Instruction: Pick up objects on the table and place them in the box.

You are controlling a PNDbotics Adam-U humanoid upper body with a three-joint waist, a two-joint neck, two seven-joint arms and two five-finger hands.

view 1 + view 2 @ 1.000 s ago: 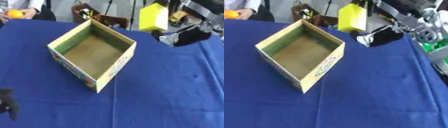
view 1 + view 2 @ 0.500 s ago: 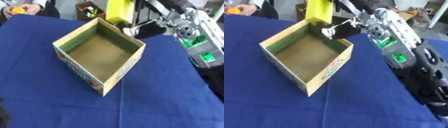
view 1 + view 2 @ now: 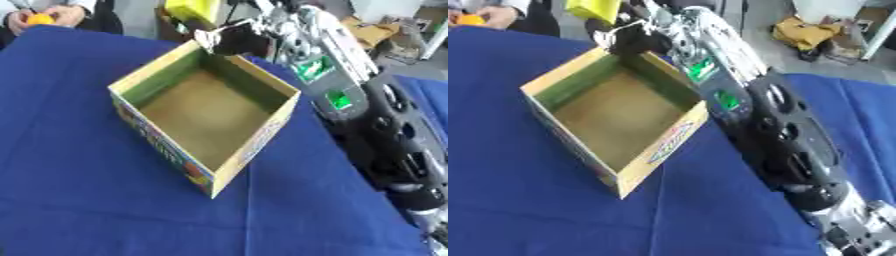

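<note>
In my left eye view I have the right hand [image 3: 229,41] up at the far corner of the box [image 3: 206,125], its fingers curled around the lower end of a yellow block [image 3: 194,9] that rises above the hand and runs off the top edge. The box sits just below and left of the hand, open and showing only its brown floor, on the blue cloth [image 3: 79,190]. My right arm [image 3: 350,100] slants from the lower right up to the hand, along the box's right wall. In the right eye view the same hand [image 3: 633,36] is clamped on the block [image 3: 595,8] over the far corner of the box [image 3: 614,127]. Well left of the hand, a person's hands hold something orange [image 3: 471,20]. I cannot find my left hand in either view
</note>
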